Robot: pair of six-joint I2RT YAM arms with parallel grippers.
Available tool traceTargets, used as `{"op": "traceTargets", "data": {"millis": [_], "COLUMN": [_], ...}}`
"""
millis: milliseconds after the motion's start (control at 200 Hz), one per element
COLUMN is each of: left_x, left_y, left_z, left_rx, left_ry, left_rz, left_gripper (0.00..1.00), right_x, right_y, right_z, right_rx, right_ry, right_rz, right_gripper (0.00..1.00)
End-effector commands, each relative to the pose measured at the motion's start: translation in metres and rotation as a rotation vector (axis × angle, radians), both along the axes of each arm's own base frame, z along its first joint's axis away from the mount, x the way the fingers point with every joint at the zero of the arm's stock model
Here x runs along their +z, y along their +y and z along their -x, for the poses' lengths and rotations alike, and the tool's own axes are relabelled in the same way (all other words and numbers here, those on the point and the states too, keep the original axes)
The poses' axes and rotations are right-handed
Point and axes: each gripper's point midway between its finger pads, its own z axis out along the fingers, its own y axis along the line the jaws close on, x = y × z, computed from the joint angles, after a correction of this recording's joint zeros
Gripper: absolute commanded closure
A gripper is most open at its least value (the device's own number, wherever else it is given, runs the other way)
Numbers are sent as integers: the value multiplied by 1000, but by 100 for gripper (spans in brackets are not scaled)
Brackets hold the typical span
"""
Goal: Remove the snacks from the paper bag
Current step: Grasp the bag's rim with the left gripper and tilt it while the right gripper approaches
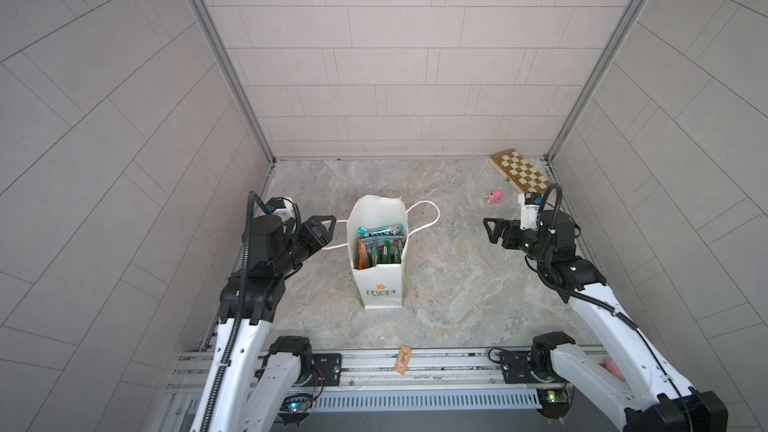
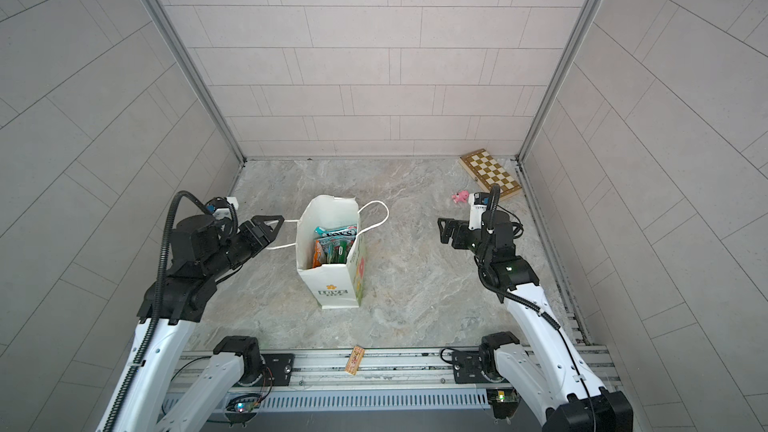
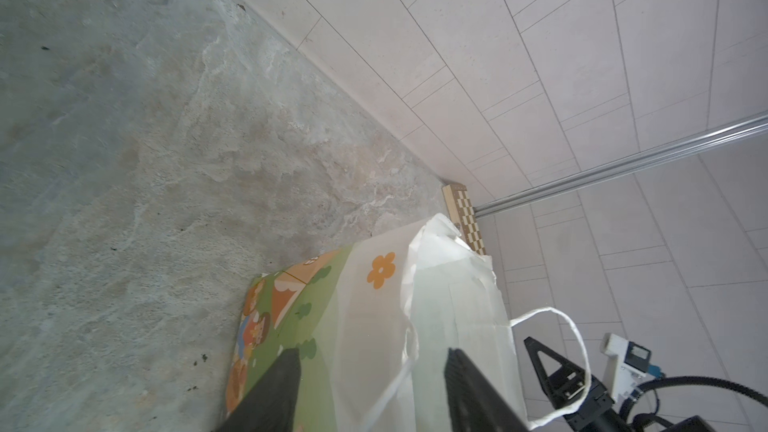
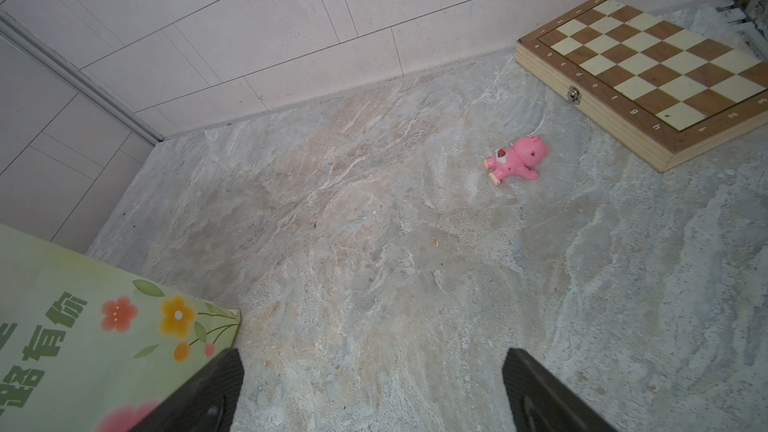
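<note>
grey marbled tabletop (image 1: 457,284), pale tiled walls (image 1: 395,56). paper bag (image 1: 380,288) upright at centre, snacks (image 1: 380,245) inside. left gripper (image 3: 370,355) at its 9 o'clock — jaws apart around cord handle (image 3: 391,388); right gripper (image 1: 489,231) at 3 o'clock — apart.

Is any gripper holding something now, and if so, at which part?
Nothing is held yet. The left gripper has its jaws apart around the cord handle of the paper bag, not pinching it. The right gripper is open and empty.
</note>
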Motion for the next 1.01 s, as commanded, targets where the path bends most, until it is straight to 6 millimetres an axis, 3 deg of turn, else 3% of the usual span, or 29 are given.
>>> {"op": "traceTargets", "data": {"millis": [0, 285, 430, 575, 610, 641, 666, 771, 921, 936, 1001], "left_x": [8, 21, 32, 47, 43, 46, 50, 68, 78, 78, 83], "left_y": [-5, -8, -5, -7, -6, -7, -9, -18, -19, -19, -23], "left_z": [-7, -11, -17, -26, -33, -36, -38, -49, -70, -72, -80], "left_rx": [-21, -36, -27, -50, -54, -63, -77, -134, -152, -156, -179], "left_ry": [-38, -96, -144, -202, -184, -196, -216, -321, -363, -363, -386], "left_rz": [37, 48, 22, -20, -35, -47, -53, -63, -125, -128, -134], "left_gripper": [53, 100, 100, 100, 100, 100, 100, 100, 100, 100, 100], "right_x": [9, -5, -16, -27, -28, -29, -45, -54, -69, -60, -63], "right_y": [3, 12, 20, 47, 55, 63, 68, 100, 146, 153, 172], "right_z": [-1, -1, -1, 0, 1, 0, 5, 7, 11, 8, 7], "right_rx": [4, 37, 48, 123, 145, 164, 179, 256, 361, 367, 399], "right_ry": [-14, 18, 29, 48, 50, 51, 81, 91, 112, 93, 92], "right_rz": [-3, 4, -10, -28, -32, -36, -32, -39, -25, -35, -43], "right_gripper": [1, 1, 1, 2, 3, 3, 4, 8, 13, 14, 18]}}
